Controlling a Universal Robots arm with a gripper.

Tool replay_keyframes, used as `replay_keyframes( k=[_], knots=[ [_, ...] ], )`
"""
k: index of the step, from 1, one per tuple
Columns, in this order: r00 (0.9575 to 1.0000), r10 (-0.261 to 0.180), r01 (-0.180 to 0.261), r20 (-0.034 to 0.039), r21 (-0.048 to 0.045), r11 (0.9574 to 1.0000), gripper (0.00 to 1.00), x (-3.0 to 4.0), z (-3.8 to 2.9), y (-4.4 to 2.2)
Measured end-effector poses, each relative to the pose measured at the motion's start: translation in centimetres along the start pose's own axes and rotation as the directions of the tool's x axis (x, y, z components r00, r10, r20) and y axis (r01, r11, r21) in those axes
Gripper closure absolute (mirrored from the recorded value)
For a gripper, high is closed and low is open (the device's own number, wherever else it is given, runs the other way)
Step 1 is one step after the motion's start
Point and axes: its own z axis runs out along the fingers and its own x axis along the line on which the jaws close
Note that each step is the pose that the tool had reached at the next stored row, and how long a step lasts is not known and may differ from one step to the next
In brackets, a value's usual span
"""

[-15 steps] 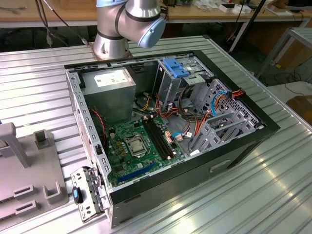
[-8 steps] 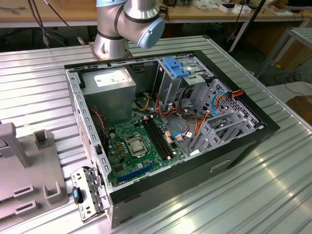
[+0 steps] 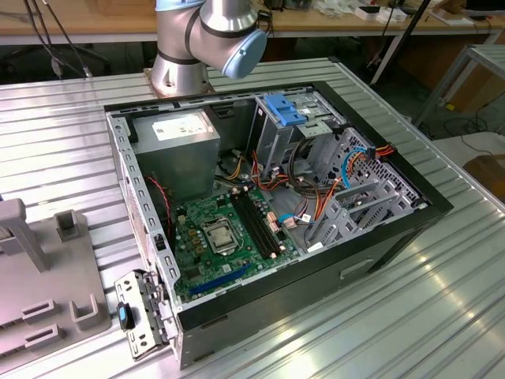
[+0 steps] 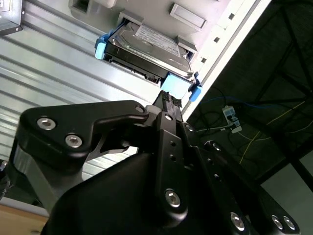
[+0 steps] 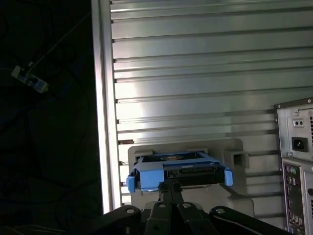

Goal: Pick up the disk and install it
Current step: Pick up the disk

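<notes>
Right now your gripper (image 5: pixel 171 185) hangs above the disk (image 5: pixel 190 174), which has a blue rail. In the second wrist view the gripper (image 4: pixel 168 102) tip lines up with the blue end of the disk (image 4: pixel 146 44). The gripper is shut or very nearly so, but you can't tell from either view whether it has clamped the rail. The disk stands on its edge, label facing sideways, in a pale grey holder (image 5: pixel 234 152) on the ribbed table (image 5: pixel 195 73), close to the table's edge. In the first wrist view the back of the case (image 5: pixel 293 147) stands near the holder. In the exterior view the case (image 3: pixel 394 237) lies open on its side, and your arm's base (image 3: pixel 185 47) stands beyond it.
</notes>
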Motion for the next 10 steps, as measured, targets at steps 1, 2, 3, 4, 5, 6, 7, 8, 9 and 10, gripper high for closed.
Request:
replay_keyframes(
  k=[1,2,3,4,5,6,7,8,9,10],
  knots=[
    [1.0,0.0,0.0,0.0,0.0,1.0,0.89,0.0,0.0,0.0],
    [1.0,0.0,0.0,0.0,0.0,1.0,0.89,0.0,0.0,0.0],
    [1.0,0.0,0.0,0.0,0.0,1.0,0.89,0.0,0.0,0.0],
    [1.0,0.0,0.0,0.0,0.0,1.0,0.89,0.0,0.0,0.0],
    [1.0,0.0,0.0,0.0,0.0,1.0,0.89,0.0,0.0,0.0],
    [1.0,0.0,0.0,0.0,-0.0001,1.0,0.89,0.0,0.0,0.0],
    [1.0,-0.001,0.001,0.0,0.0,1.0,0.89,0.0,0.0,0.0],
    [1.0,-0.003,0.003,-0.0001,-0.0001,1.0,0.89,0.0,0.0,0.0],
    [0.9999,-0.01,0.01,-0.0004,-0.0002,0.9999,0.89,0.0,0.0,0.0],
    [0.9996,-0.03,0.03,-0.0012,-0.0004,0.9996,0.89,0.01,0.01,0.0]
  ],
)
